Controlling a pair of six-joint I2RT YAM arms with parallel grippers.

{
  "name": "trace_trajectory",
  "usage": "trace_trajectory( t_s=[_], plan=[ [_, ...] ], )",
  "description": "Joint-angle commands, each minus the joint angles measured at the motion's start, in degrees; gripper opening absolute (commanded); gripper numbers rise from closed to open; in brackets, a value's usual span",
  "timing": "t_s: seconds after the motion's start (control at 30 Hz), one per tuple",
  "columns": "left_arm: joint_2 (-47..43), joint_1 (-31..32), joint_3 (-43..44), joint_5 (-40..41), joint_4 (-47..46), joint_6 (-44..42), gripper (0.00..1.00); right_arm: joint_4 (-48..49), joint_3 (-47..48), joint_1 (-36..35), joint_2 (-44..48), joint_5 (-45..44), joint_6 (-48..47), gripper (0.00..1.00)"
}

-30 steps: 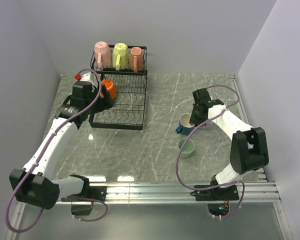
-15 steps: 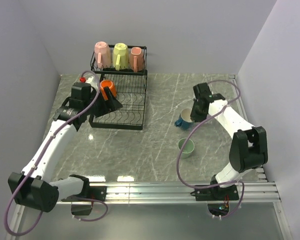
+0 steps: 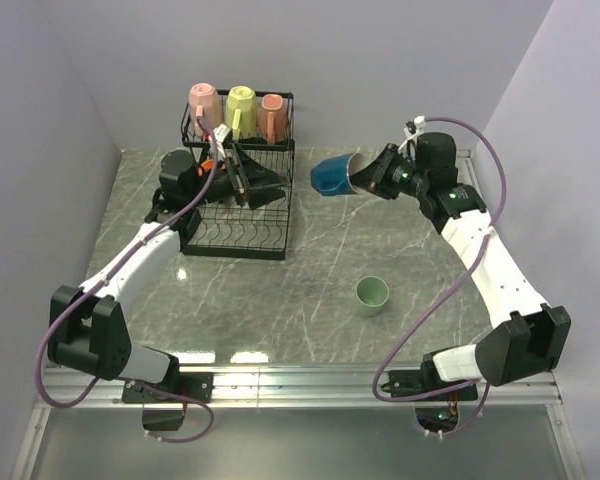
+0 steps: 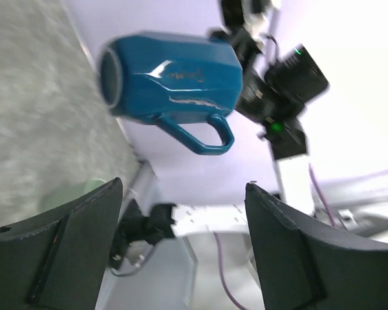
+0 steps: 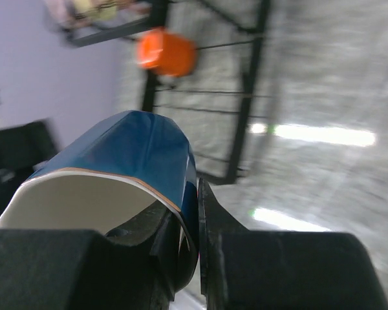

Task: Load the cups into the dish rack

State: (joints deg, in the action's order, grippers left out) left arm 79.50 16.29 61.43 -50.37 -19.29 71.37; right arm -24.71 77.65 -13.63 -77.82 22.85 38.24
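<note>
Grey marbled table [image 3: 280,290]: blue ceramic cup [image 3: 332,177] was lifted clear within the last second.
Pale green handleless cup [image 3: 372,295] stayed on the table. Right gripper [image 3: 370,175], clenched on the blue cup's rim, held it sideways in mid-air facing the released left gripper [image 3: 268,180] beside the black wire dish rack [image 3: 270,245]; handover judged likely.

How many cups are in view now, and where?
6: pale pink, yellow and salmon in the rack's upper basket; orange in its lower tray; blue in the right gripper; green on the table. None looks hidden.
</note>
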Motion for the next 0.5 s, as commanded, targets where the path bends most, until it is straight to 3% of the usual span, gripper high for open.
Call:
trace_trajectory(
  t_s=[0.0,0.1,0.2,0.47],
  plan=[
    [1.4,2.3,2.6,-7.4,-14.3,8.6,0.83,15.1,-2.1,-0.5,1.1,12.0,6.6,0.0],
    [2.6,4.2,3.5,-6.8,-14.8,8.1,0.84,19.3,-2.9,-0.9,1.3,14.7,7.9,0.0],
    [3.9,5.4,2.0,-6.3,-21.4,13.9,0.84,21.5,-2.8,-1.6,0.9,16.2,8.3,0.0],
    [8.0,7.6,1.9,-6.6,-25.8,17.2,0.83,26.5,-5.3,-5.1,1.6,13.5,8.4,0.0]
  ],
)
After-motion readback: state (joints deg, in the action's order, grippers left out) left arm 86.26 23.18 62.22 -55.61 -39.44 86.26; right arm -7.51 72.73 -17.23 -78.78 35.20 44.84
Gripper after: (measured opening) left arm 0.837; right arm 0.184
